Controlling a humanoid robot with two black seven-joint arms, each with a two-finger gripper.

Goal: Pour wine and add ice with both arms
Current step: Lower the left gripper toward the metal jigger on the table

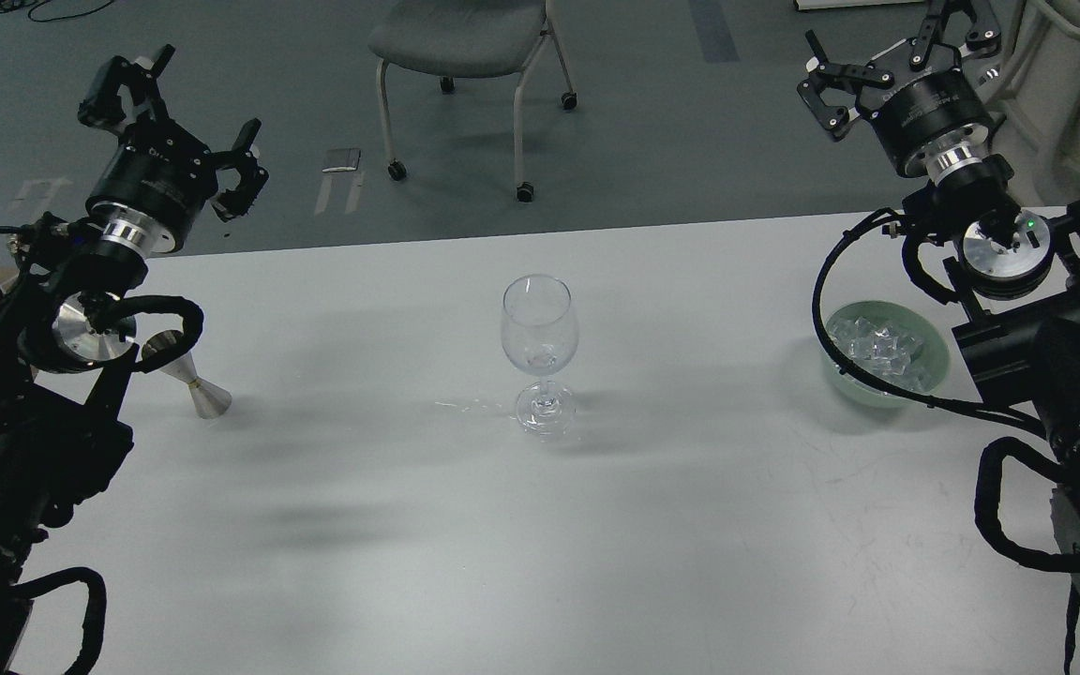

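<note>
Presently both jaws stand released, empty — left gripper [186,122] and right gripper [896,66] raised clear. Wine glass [540,352] sits mid-worktop [362,525], reachable from both sides; ice [877,347] waits in green bowl [932,375] — beside right arm.

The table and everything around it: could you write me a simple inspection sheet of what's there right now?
Surface: white table, a few small wet-looking marks left of the glass foot.
Job's things: empty wine glass upright at the centre; green bowl at the right holding ice; metal jigger at the left, partly behind the arm.
Clutter: nothing seen.
Grippers: left gripper and right gripper raised beyond the table's far edge, jaws spread, holding nothing.
Cables: black cable loops over the bowl's rim.
Surroundings: grey wheeled chair on grey floor.
</note>
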